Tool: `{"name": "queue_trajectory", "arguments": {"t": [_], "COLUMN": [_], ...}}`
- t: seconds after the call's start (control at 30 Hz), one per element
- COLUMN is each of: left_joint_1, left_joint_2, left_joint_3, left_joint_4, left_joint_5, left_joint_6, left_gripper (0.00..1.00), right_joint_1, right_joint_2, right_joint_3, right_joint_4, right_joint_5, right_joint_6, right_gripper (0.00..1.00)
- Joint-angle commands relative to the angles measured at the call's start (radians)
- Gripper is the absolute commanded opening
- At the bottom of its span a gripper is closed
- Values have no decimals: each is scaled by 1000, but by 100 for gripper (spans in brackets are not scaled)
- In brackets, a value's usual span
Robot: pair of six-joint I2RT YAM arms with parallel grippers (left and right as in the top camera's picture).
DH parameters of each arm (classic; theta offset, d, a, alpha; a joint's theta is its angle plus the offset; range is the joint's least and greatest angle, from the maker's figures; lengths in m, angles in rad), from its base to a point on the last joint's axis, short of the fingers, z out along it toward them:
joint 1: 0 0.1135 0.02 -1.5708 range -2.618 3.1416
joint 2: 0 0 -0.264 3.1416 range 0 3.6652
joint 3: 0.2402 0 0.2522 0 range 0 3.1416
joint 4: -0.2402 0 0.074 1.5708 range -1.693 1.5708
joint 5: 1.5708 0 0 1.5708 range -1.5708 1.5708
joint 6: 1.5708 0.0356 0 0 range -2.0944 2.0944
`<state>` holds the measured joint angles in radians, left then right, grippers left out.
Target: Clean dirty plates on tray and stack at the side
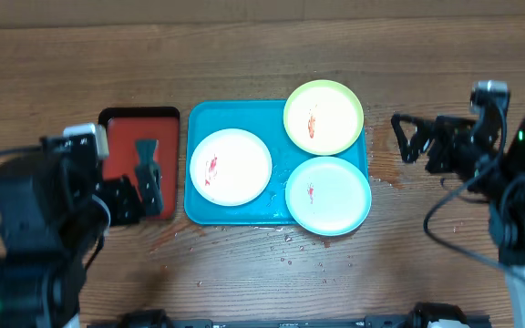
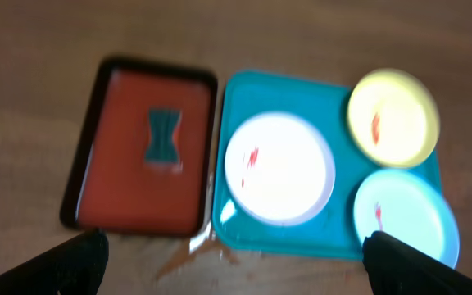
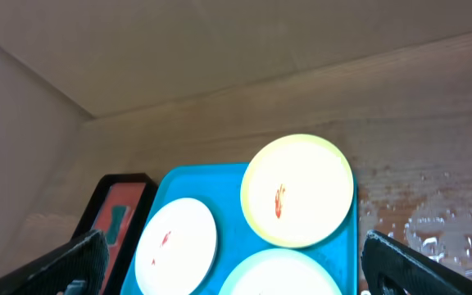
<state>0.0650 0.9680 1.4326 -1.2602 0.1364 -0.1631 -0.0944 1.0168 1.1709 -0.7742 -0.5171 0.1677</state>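
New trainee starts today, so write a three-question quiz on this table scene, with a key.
1. How many plates lie on the turquoise tray?
2. True or false: the left tool and the right tool are both open and hold nothing.
3. Fill in: the plate nearest the red tray has a ____ rim.
Key: 1. three; 2. true; 3. white.
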Motion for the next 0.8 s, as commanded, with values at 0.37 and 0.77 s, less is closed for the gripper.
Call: {"name": "queue_trajectory", "arguments": {"t": [0.37, 0.77], "left_joint_1": [-8, -27], "left_joint_2": [325, 459], "left_joint_3": [49, 50], "left_joint_4": [-10, 5], "left_joint_5": [-2, -260], "left_joint_6": [-17, -107], "left_gripper": [100, 96], "right_joint_1": [197, 436], "right_joint_2": [337, 550], "right_joint_3": [126, 126], "right_joint_4": [71, 161], "right_joint_5": [-148, 168], "right_joint_6": [-34, 207], "right_gripper": [100, 72]}}
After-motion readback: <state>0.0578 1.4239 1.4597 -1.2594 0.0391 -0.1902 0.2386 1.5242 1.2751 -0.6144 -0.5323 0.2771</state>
